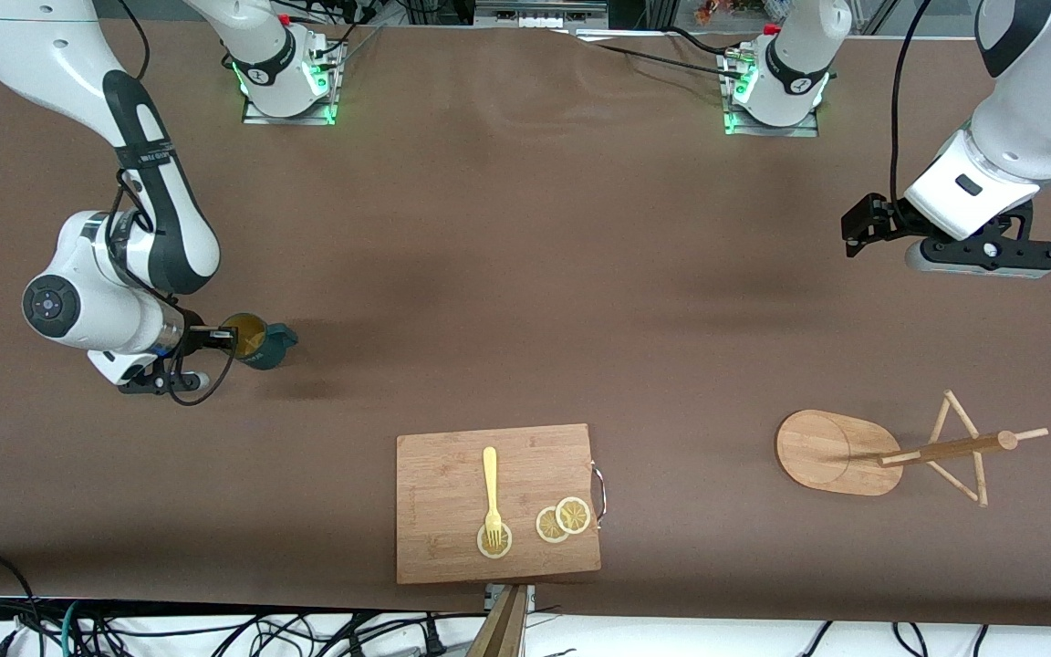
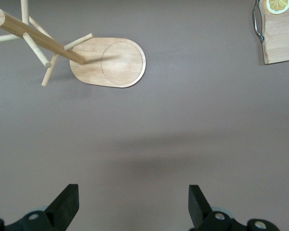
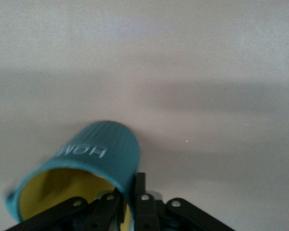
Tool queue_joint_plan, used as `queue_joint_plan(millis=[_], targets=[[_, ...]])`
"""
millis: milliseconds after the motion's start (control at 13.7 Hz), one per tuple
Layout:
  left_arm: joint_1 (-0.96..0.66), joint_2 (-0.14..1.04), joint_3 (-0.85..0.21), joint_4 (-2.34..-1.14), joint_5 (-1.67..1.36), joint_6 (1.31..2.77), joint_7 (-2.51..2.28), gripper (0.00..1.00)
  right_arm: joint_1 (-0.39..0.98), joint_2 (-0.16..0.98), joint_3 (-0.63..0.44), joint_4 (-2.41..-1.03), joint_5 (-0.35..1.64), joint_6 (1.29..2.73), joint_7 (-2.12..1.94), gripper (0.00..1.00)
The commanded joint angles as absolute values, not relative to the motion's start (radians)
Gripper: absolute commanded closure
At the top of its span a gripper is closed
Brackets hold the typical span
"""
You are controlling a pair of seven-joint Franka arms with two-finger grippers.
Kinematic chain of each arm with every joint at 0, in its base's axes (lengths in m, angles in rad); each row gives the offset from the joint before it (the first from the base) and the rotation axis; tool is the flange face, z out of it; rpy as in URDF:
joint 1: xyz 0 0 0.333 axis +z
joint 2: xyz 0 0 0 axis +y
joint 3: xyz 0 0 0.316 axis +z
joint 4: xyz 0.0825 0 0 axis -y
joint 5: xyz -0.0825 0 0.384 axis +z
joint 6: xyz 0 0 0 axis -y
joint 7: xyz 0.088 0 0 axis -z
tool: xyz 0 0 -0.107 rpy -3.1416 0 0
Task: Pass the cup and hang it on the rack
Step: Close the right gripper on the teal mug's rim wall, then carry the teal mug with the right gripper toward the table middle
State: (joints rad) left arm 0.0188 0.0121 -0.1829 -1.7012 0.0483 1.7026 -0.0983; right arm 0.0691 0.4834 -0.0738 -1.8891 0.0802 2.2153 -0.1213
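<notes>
The right pincer (image 1: 226, 339) is clenching the rim of the cup (image 1: 261, 341) at the right arm's end of the tabletop (image 1: 525, 274), one finger inside the yellowish mouth and one outside against the teal wall, as the right wrist view shows (image 3: 103, 161). The cup is sitting directly ahead of the fingertips, its loop handle pointing away from the pincer.

The cup looks like a small glazed mug: rigid, fairly light, but smooth and likely slippery, and probably breakable if dropped. A pinch on one wall is letting the body hang off to one side, so it may swing or slip; a firm hold close to the rim is wise, keeping the handle free for the handover.

The left pincer (image 1: 863, 228) is waiting over bare tabletop with its jaws spread wide and nothing between them (image 2: 135, 207). The rack (image 1: 900, 453) is standing below and ahead of it, nearer the front camera.

A cutting board (image 1: 498, 502) carrying a fork (image 1: 491, 488) and lemon slices (image 1: 564, 518) is lying well apart from both pincers.
</notes>
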Motion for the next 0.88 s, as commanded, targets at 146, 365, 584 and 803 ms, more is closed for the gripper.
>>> queue_joint_plan(millis=[146,365,584,803], targets=[[0.017,0.023,-0.186,-1.671,0.066,1.677,-0.100,0.00,0.089,0.476,-0.034,-1.832,0.095,2.214,-0.140,1.00],[0.018,0.023,-0.186,-1.671,0.066,1.677,-0.100,0.00,0.171,0.480,0.002,-1.781,0.098,2.189,-0.022,1.00],[0.018,0.023,-0.186,-1.671,0.067,1.677,-0.097,0.00,0.317,0.517,0.002,-1.692,0.097,2.187,0.210,1.00],[0.018,0.023,-0.186,-1.671,0.067,1.678,-0.100,0.00,0.452,0.570,0.002,-1.602,0.098,2.187,0.418,1.00]])
